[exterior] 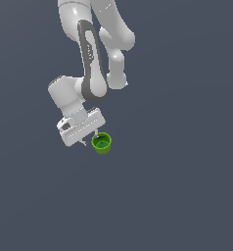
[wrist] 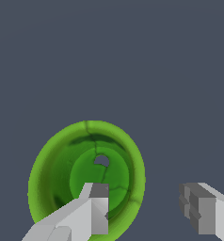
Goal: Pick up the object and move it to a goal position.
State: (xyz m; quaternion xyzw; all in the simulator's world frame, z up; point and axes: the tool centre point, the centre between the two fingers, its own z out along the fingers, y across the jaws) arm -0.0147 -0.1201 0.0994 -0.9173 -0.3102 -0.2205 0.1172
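Closing in for the pickup: gripper [wrist: 149, 209] spread wide, one finger [wrist: 92, 207] over the mouth of the green cup [exterior: 102, 143] below; next, likely straddling the rim, then squeezing.

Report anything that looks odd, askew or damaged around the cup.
The gripper is off-centre: one finger sits over the green cup's hollow, the other finger well outside its rim. The cup itself stands upright; dark crack-like lines cross its inside.

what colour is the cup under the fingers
Bright green, with a darker green inside; the cup shows best in the wrist view.
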